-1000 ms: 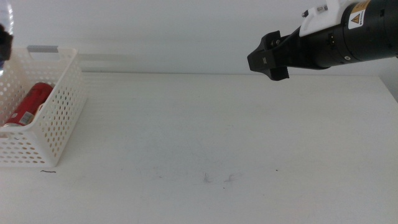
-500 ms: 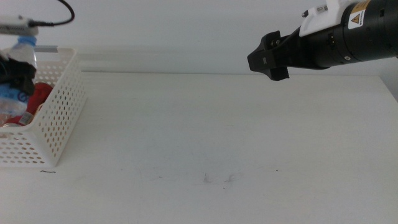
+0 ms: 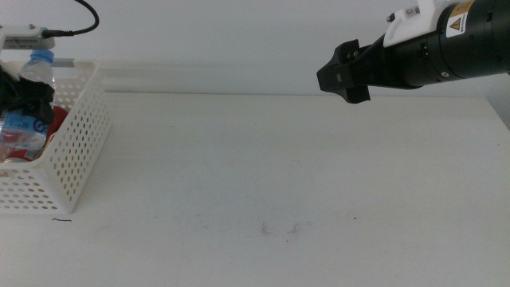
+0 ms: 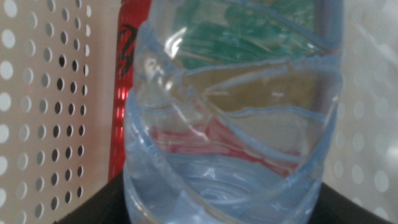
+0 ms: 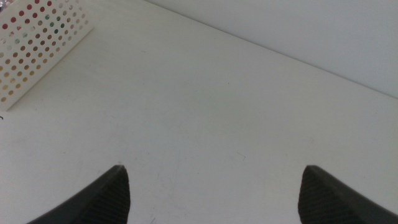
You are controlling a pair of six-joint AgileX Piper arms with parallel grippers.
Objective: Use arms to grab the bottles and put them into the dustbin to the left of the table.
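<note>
At the frame's upper left the left gripper (image 3: 28,100), clamped on the water bottle (image 3: 30,88), holds it inside the basket (image 3: 76,151) above the red can (image 4: 127,93), release pending; the right gripper (image 3: 344,73) waits spread-jawed at upper right.

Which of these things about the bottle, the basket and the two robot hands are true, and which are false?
1. The left hand holds a clear water bottle over the white basket. True.
2. The red can stands on the table beside the basket. False: it lies inside the basket, behind the bottle.
3. The right hand is gripping a bottle. False: it hangs above the table with its jaws apart and nothing between them.
4. The water bottle has a blue cap. True.
5. The basket sits at the right end of the table. False: it is at the left end.
</note>
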